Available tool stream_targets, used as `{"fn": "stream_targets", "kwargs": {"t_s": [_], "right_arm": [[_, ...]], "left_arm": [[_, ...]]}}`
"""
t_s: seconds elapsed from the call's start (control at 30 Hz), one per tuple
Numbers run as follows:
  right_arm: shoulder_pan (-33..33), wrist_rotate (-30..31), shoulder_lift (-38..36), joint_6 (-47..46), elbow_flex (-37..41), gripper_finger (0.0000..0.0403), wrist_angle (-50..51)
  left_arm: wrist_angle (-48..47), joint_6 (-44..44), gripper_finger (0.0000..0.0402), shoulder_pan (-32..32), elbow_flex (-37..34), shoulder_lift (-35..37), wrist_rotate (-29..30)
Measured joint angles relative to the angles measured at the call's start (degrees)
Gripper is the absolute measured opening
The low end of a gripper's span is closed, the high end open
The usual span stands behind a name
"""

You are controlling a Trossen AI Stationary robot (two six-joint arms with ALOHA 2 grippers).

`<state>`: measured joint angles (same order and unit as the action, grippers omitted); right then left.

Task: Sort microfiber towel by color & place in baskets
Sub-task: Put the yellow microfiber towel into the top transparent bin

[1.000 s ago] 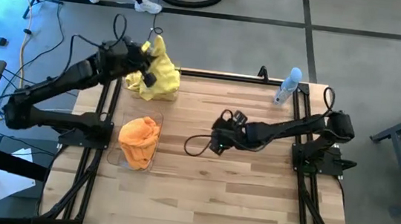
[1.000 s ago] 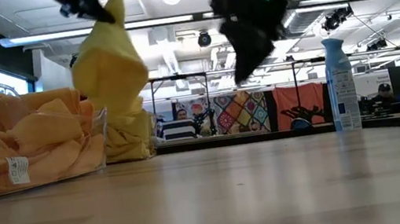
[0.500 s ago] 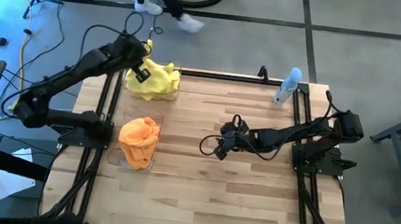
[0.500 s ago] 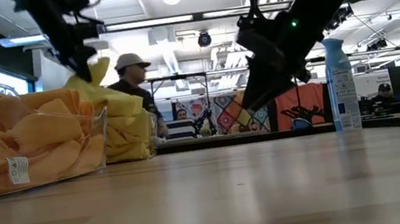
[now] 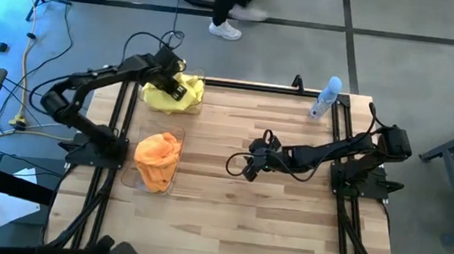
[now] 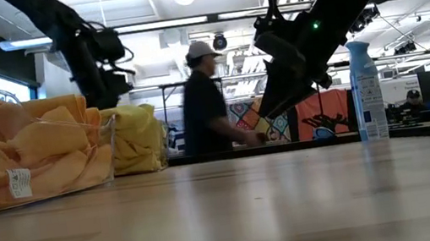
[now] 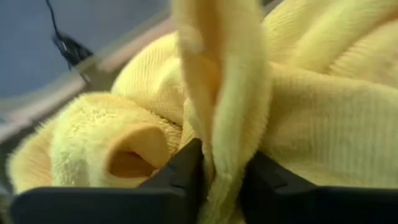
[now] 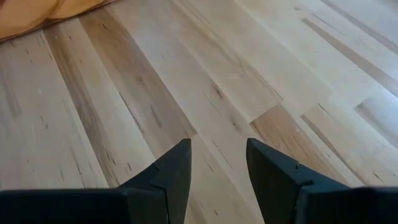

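My left gripper (image 5: pixel 170 76) is at the table's far left, low over a heap of yellow towels (image 5: pixel 178 93) in the far clear basket (image 7: pixel 37 109), and is shut on a yellow towel (image 7: pixel 224 93). Orange towels (image 5: pixel 157 159) fill the nearer clear basket (image 6: pixel 108 158). In the low view the yellow heap (image 6: pixel 137 137) shows behind the orange one (image 6: pixel 24 157). My right gripper (image 5: pixel 235 167) hangs open and empty above the middle of the bare table (image 8: pixel 205 93). My left gripper pinches an upstanding fold of the yellow towel (image 7: pixel 222 171) between its two fingers (image 7: pixel 186 168). The fold stands up past the fingertips, and the rest of the towel lies slack on the yellow heap in the basket.
A slim light-blue spray bottle (image 5: pixel 325 98) stands upright at the table's far right; it also shows in the low view (image 6: pixel 366 89). A person (image 6: pixel 206 109) walks past beyond the far edge. The wooden top is bare between the baskets and the right arm.
My left gripper has gone down with the yellow towel, which hung high below it and now lies on the yellow heap in the far basket. My right gripper has sunk a little and moved toward the near edge, then kept still.
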<state>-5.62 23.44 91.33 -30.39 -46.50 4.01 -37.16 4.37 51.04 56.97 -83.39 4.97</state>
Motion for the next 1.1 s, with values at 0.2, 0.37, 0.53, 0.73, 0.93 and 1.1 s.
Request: {"fn": "stream_targets", "kwargs": {"t_s": [0.2,0.37,0.53,0.73,0.93,1.1], "right_arm": [[0.0,0.0,0.0,0.8,0.0,0.0148,0.0],[0.0,0.0,0.0,0.7,0.0,0.0148,0.0],[0.0,0.0,0.0,0.5,0.0,0.0148,0.0],[0.0,0.0,0.0,0.4,0.0,0.0148,0.0],[0.0,0.0,0.0,0.4,0.0,0.0148,0.0],[0.0,0.0,0.0,0.6,0.0,0.0148,0.0]], "left_arm": [[0.5,4.5,0.0146,0.6,0.1,-5.9,-0.2],[0.3,2.5,0.0181,0.8,0.7,-7.9,-0.2],[-2.7,4.2,0.0190,0.8,3.5,-5.6,-0.4],[-8.3,6.2,0.0189,0.8,7.7,-0.1,-0.5],[-9.6,12.6,0.0189,0.7,7.8,6.9,-0.5],[-16.0,18.4,0.0189,-0.4,7.7,11.1,-1.6]]}}
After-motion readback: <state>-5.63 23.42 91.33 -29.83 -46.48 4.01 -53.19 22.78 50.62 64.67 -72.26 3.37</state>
